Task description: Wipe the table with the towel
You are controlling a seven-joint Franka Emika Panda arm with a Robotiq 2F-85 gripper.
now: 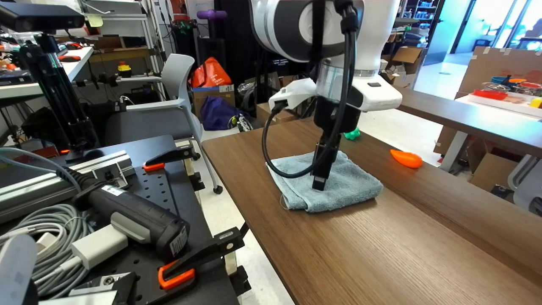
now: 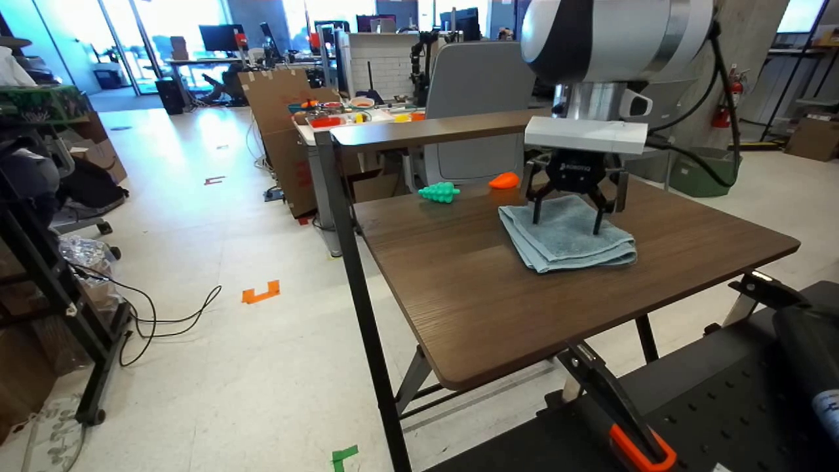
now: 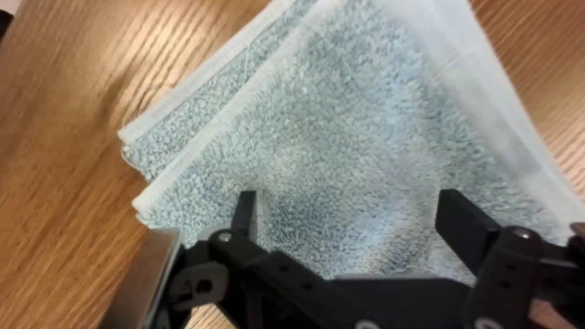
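Fingers: Two black fingers stand spread wide and released, a broad stretch of the towel showing between them in the wrist view.
Contact: In both exterior views the visible tips reach down to the towel's upper face and appear to touch it; whether they press into it cannot be told.
Towel's place: The pale blue-grey towel lies flat, folded in layers, on the dark brown wood-grain surface, directly beneath the fingers.
Towel's direction: In the wrist view its two hemmed sides slant inward toward the top, and two layered corners point left, one just beyond the other.
Long axis: Folded close to square; which side runs longer cannot be told.
Cable: A black cable hanging from the robot arm loops in front of the towel in an exterior view.
Same surface: An orange tapered object and a bumpy green object lie near an edge, apart from the towel.
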